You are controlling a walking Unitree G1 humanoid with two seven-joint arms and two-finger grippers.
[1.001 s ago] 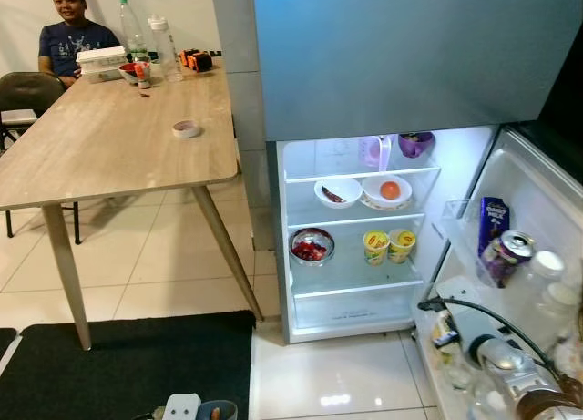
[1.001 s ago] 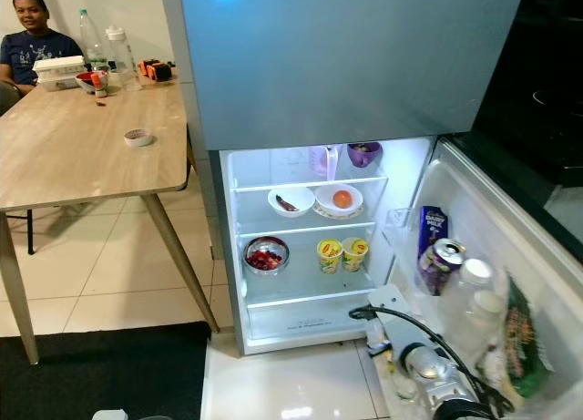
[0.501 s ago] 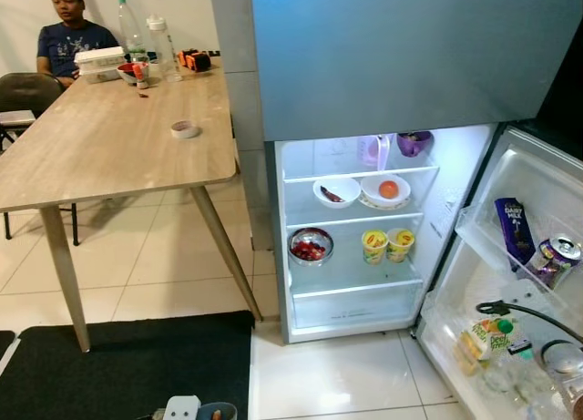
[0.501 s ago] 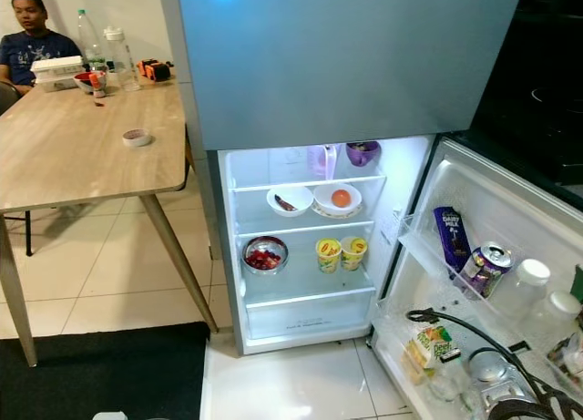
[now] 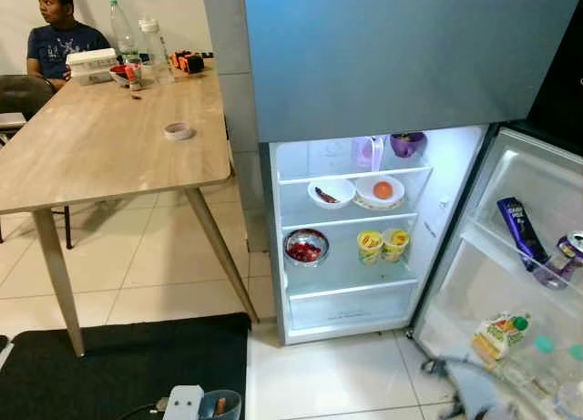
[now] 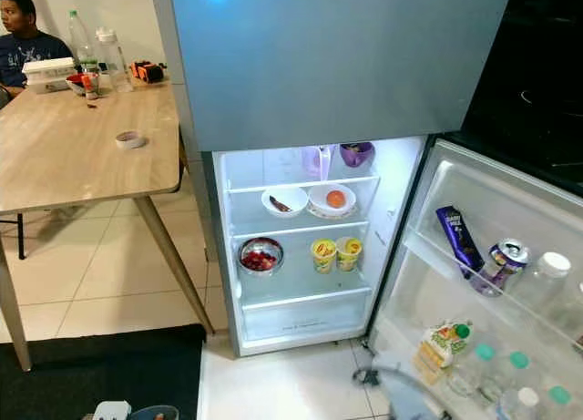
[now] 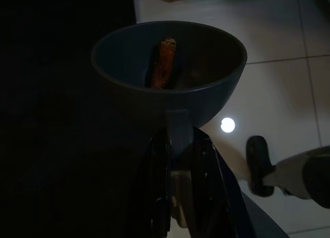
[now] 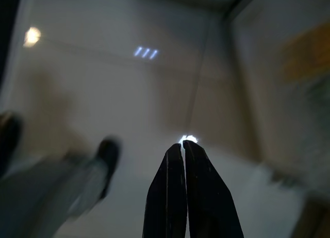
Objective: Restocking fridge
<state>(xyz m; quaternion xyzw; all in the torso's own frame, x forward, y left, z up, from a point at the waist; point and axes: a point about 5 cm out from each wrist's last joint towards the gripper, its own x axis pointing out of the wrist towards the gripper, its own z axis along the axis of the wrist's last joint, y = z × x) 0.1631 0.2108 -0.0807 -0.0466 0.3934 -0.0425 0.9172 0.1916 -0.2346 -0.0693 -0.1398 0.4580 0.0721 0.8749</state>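
Note:
The fridge (image 5: 346,283) stands with its lower compartment lit and its door (image 5: 510,210) swung wide to the right. On its shelves are a white bowl (image 5: 331,192), a plate with an orange (image 5: 381,190), a metal bowl of red fruit (image 5: 306,246) and two yellow cups (image 5: 383,245). My left gripper (image 7: 178,140) is shut on the rim of a blue-grey bowl (image 7: 170,67) with an orange-red piece of food in it, held low over the black mat. My right gripper (image 8: 181,147) is shut with nothing in it, low over the white floor by the door.
The door racks hold a purple chocolate pack (image 5: 515,233), a can (image 5: 572,249), a juice carton (image 5: 499,335) and bottles. A wooden table (image 5: 91,147) stands to the left, with a person (image 5: 56,28) seated at its far end. A black mat (image 5: 118,365) lies before me.
The fridge door has swung further open to the right. My right arm has dropped away from the door racks to near the floor.

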